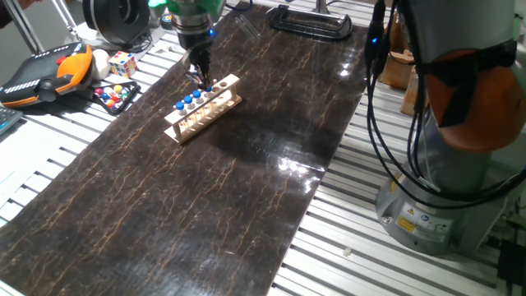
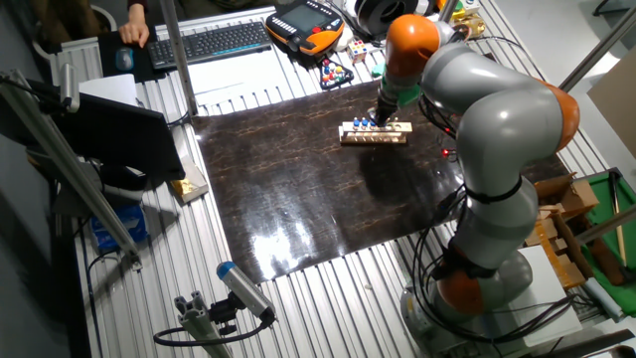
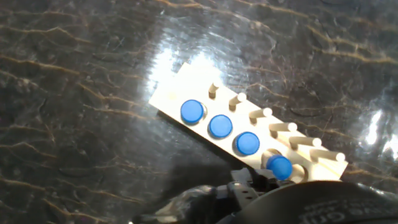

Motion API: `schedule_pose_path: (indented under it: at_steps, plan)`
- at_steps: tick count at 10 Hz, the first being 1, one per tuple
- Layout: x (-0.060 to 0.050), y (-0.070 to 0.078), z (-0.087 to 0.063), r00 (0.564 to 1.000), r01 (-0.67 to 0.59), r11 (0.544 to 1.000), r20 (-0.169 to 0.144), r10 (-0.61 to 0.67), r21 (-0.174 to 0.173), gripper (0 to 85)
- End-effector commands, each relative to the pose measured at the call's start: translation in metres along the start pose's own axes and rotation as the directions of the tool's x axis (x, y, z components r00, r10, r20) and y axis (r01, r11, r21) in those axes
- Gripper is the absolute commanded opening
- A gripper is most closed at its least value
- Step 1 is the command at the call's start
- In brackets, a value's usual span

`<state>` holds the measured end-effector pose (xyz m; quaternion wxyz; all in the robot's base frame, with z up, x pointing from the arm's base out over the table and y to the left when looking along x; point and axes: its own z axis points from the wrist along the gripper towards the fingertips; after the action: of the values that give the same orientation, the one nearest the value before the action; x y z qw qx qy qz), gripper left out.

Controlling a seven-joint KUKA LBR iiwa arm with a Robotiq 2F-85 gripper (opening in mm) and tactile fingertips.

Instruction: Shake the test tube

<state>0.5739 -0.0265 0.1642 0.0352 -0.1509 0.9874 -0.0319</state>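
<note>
Gripper (image 1: pixel 200 76) down low over the rack (image 1: pixel 203 108), just past its middle, around one o'clock from the rack's middle in one fixed view. In the hand view three blue caps sit flush in a row, and a fourth, the tube (image 3: pixel 280 167), sits at five o'clock of them, nearest the hand, looking slightly raised and off-centre over its hole.

The step looks like pushing that tube down into its hole. To do it well: press straight down along the hole's axis, no sideways drag, or the light rack tips or slides on the mat (image 1: pixel 246 189).

The hand itself: its fingers are dark and blurred at the bottom edge of the hand view, close beside the cap. Whether they're clamped on the tube or apart, I cannot tell.
</note>
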Motion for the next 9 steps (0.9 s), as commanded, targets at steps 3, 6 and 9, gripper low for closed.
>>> schedule_pose_path:
  at_steps: [3, 6, 9]
  plan:
    - [0.002, -0.011, 0.007, 1.000, -0.021, 1.000, 0.015, 0.021, -0.011, 64.3]
    - [-0.001, -0.017, 0.014, 1.000, 0.003, 1.000, 0.002, -0.003, -0.024, 65.3]
    - [-0.002, -0.024, 0.024, 1.000, 0.022, 0.999, -0.005, -0.022, -0.036, 62.7]
